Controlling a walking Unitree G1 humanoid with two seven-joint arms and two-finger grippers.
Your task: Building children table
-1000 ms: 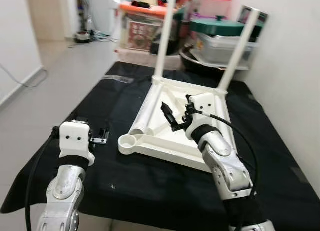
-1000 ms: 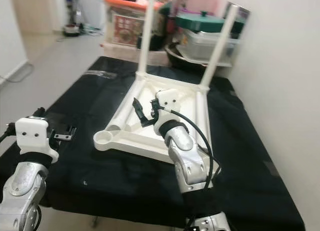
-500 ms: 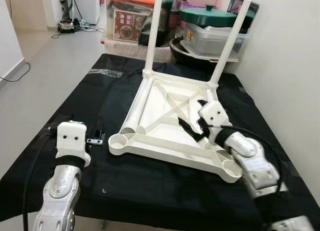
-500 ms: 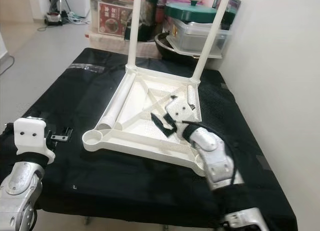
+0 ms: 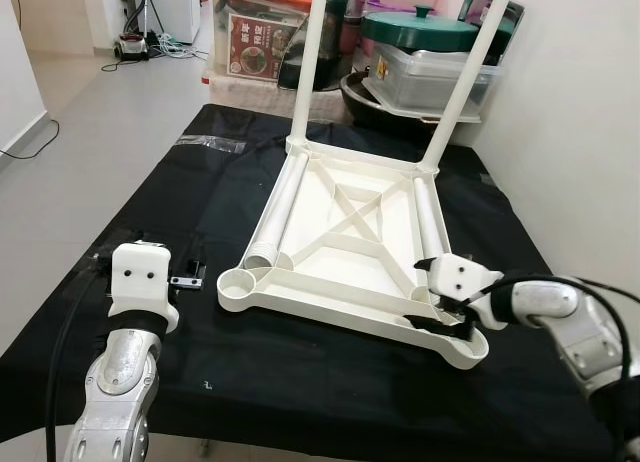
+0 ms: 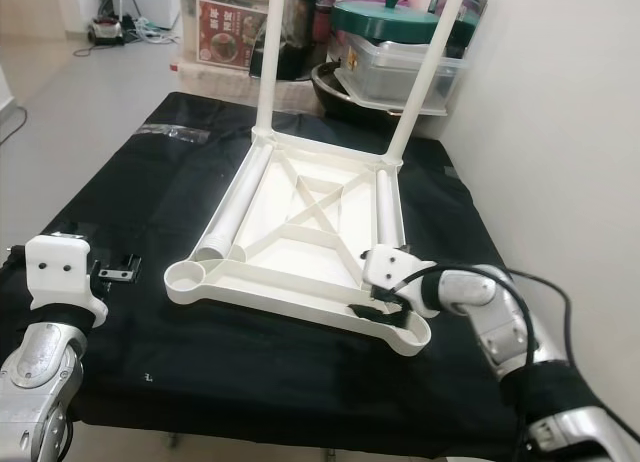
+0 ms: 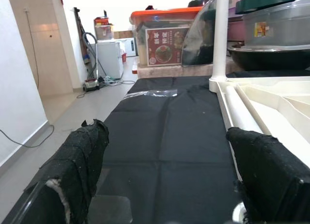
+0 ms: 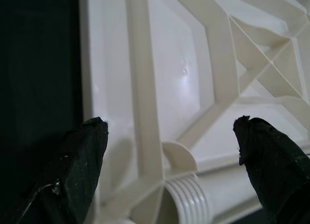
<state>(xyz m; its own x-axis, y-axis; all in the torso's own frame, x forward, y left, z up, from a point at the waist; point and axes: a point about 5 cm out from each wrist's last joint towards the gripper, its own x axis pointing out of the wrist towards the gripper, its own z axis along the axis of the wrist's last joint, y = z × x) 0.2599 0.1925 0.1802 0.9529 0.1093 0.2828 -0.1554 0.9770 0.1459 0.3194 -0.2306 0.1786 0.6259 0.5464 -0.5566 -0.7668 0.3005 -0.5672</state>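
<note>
Right tool (image 5: 447, 318), fingers spread wide, has dropped from the tabletop's middle to its near right corner socket (image 5: 470, 347), lower right of frame, likely to fit a leg (image 5: 432, 214). Left tool (image 5: 185, 279), also wide, idles lower left. Upturned tabletop (image 5: 340, 244) lies mid-frame on the black surface (image 5: 230, 192), two legs upright beyond.

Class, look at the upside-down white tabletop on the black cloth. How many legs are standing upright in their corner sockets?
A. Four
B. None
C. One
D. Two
D: two white legs stand upright at the far corners of the tabletop; two more lie flat along its sides.
</note>
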